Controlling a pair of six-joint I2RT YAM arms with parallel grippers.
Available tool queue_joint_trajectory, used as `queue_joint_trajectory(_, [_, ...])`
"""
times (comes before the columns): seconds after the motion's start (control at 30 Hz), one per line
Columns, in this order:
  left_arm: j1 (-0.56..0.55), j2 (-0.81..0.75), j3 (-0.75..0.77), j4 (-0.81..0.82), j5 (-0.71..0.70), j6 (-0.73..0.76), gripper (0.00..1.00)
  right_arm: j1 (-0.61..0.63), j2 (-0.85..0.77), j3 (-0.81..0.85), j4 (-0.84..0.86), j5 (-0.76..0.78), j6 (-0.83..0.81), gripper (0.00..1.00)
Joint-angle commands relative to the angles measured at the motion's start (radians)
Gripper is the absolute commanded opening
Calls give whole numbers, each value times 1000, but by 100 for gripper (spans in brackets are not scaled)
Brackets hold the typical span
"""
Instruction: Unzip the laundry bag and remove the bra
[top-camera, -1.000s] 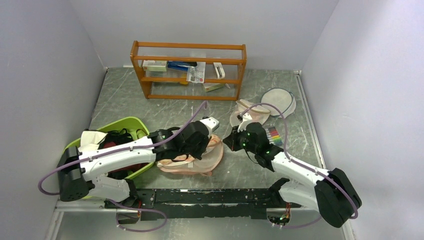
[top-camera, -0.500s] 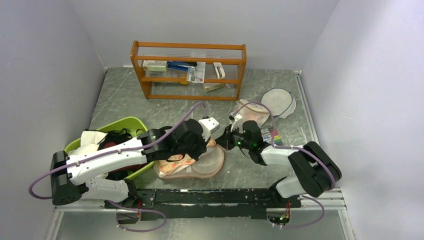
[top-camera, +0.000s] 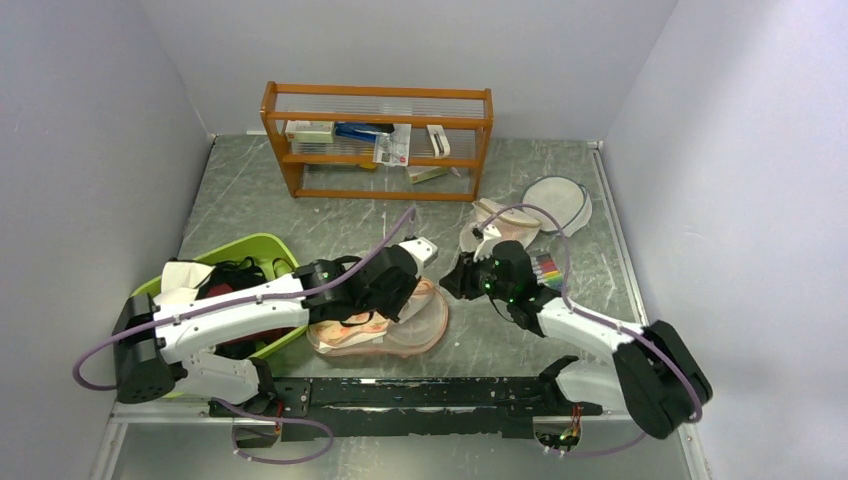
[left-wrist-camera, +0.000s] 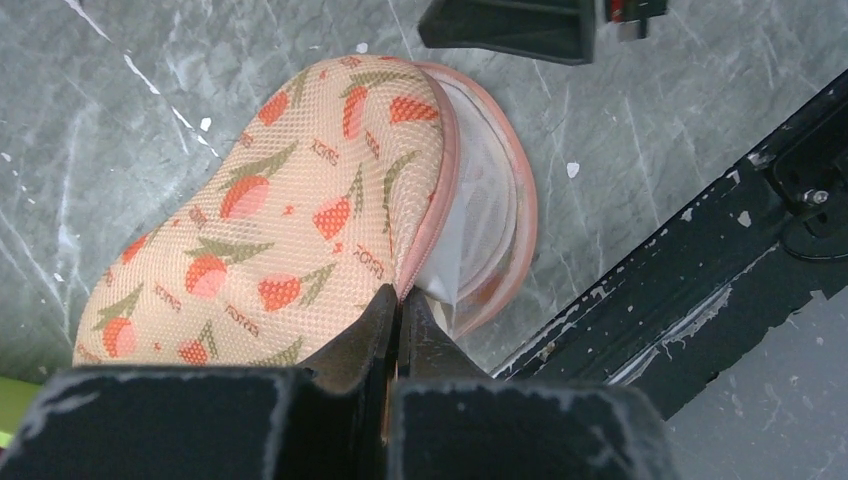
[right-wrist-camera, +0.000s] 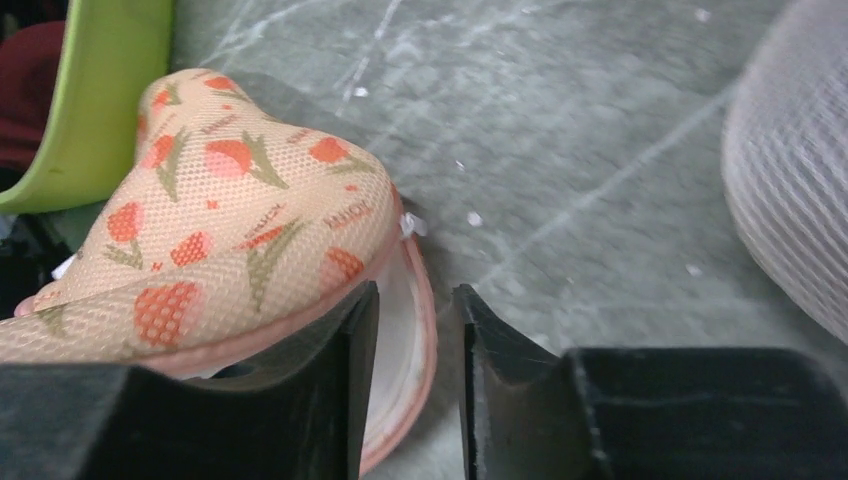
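Note:
The laundry bag (top-camera: 400, 335), peach with orange-red flowers, lies at the near middle of the table with its zip open along the right side. My left gripper (left-wrist-camera: 399, 295) is shut on the pink zip edge of the top shell (left-wrist-camera: 290, 210) and holds it raised. In the gap a white layer (left-wrist-camera: 480, 200) shows; I cannot tell whether it is the bra. My right gripper (right-wrist-camera: 415, 292) is open at the bag's right rim (right-wrist-camera: 425, 300), its left finger in front of the raised shell's edge and its right finger over bare table. From above, the right gripper (top-camera: 450, 283) sits just right of the bag.
A green basin (top-camera: 255, 246) with dark and white cloth sits to the left. At the back stands a wooden rack (top-camera: 378, 185). A white mesh disc (top-camera: 558, 203), a pale folded item (top-camera: 500, 228) and a marker pack (top-camera: 549, 270) lie to the right. A black rail (top-camera: 420, 392) runs along the front.
My right gripper has gone from shut to open and drawn back slightly from the bag's right rim. The bag's top shell is still held up. The left gripper keeps its grip.

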Motion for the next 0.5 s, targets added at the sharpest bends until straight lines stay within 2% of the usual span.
queue_joint_trajectory(0.0, [-6, 51, -10, 43, 36, -4, 7, -7, -120, 26, -366, 157, 74, 38])
queue_joint_trajectory(0.07, [-8, 70, -12, 62, 66, 6, 8, -9, -178, 16, -429, 161, 107, 43])
queue_joint_trajectory(0.13, [-7, 85, -19, 84, 99, 13, 14, -10, -228, -10, -448, 136, 136, 46])
queue_joint_trajectory(0.3, [-9, 85, -53, 107, 142, -1, 50, -10, -322, -44, -495, 127, 167, 49])
queue_joint_trajectory(0.4, [-9, 47, -82, 98, 147, -12, 61, -10, -343, -28, -519, 115, 160, 50])
queue_joint_trajectory(0.47, [-8, 23, -95, 76, 137, -23, 63, -9, -339, -6, -531, 93, 151, 53])
